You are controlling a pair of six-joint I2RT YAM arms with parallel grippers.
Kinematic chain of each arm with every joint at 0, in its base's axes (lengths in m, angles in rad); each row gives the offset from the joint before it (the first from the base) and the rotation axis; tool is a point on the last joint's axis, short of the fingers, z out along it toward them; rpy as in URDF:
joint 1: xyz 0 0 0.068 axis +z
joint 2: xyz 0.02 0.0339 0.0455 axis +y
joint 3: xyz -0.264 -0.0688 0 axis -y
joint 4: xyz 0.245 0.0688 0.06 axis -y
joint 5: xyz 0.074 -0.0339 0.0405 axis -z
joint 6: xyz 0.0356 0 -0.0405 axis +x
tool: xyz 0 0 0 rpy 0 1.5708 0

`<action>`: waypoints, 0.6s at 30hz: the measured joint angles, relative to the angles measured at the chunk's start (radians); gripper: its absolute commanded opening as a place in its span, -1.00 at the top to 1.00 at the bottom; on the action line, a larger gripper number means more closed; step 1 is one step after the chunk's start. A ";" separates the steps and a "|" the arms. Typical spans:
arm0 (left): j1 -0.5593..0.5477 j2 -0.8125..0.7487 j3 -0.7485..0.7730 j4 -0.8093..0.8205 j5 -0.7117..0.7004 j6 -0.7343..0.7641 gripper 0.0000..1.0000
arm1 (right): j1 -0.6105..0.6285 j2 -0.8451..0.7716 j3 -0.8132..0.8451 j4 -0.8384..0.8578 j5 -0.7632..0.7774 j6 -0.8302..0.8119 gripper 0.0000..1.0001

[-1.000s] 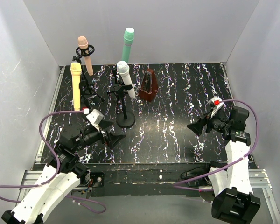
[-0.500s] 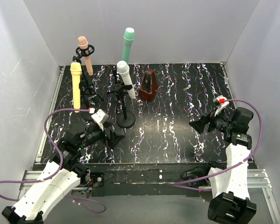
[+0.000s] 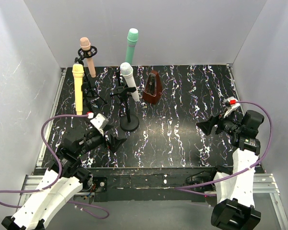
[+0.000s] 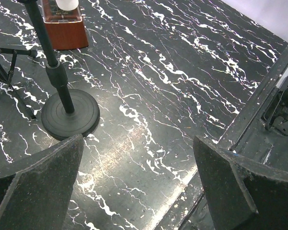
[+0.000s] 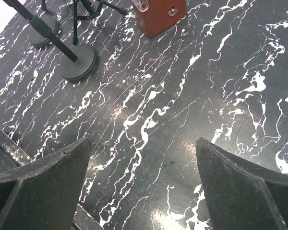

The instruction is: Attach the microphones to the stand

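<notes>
Four microphones stand at the back left of the black marbled table [image 3: 182,110]. The peach-pink one [image 3: 87,56] sits in a black ring mount. The pale yellow one [image 3: 78,88] is upright beside a tripod stand [image 3: 93,93]. The teal-green one [image 3: 131,45] rises at the back; its holder is hidden. The white one [image 3: 128,80] tilts in the clip of a round-base stand [image 3: 129,123], whose base also shows in the left wrist view [image 4: 69,115]. My left gripper [image 3: 116,140] [image 4: 137,177] is open and empty near that base. My right gripper [image 3: 205,126] [image 5: 144,177] is open and empty over bare table at the right.
A brown metronome [image 3: 152,87] stands right of the white microphone; it also shows in the left wrist view [image 4: 62,28] and the right wrist view [image 5: 158,14]. Grey walls enclose the table on three sides. The table's front rail [image 4: 249,120] runs beside the left gripper.
My right arm has drawn back a little toward the right. My left wrist shifted slightly forward and back again. The microphones and stands have not moved.
</notes>
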 measured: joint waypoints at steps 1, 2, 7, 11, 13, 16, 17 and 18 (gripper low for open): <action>0.000 0.000 0.000 0.000 -0.002 0.001 -0.96 | -0.001 0.000 0.000 0.000 -0.002 0.004 -0.93; 0.000 0.000 0.000 0.000 -0.004 0.001 -0.96 | -0.002 0.000 0.000 0.000 -0.003 0.007 -0.93; 0.000 -0.013 0.000 -0.002 -0.022 0.002 -0.96 | -0.002 0.000 0.000 0.014 -0.006 0.041 -0.94; 0.000 -0.026 0.000 -0.002 -0.030 0.002 -0.96 | -0.002 -0.003 0.000 0.037 0.007 0.090 -0.94; 0.000 -0.029 0.000 -0.002 -0.034 0.002 -0.96 | -0.002 -0.005 0.000 0.058 0.030 0.142 -0.95; 0.000 -0.029 0.000 -0.002 -0.036 0.002 -0.96 | -0.002 -0.004 0.000 0.083 0.061 0.210 -0.95; 0.000 -0.029 0.000 -0.002 -0.037 0.002 -0.96 | -0.002 -0.004 0.000 0.089 0.071 0.231 -0.95; 0.000 -0.029 0.000 -0.002 -0.038 0.002 -0.96 | -0.002 -0.004 0.000 0.094 0.083 0.252 -0.95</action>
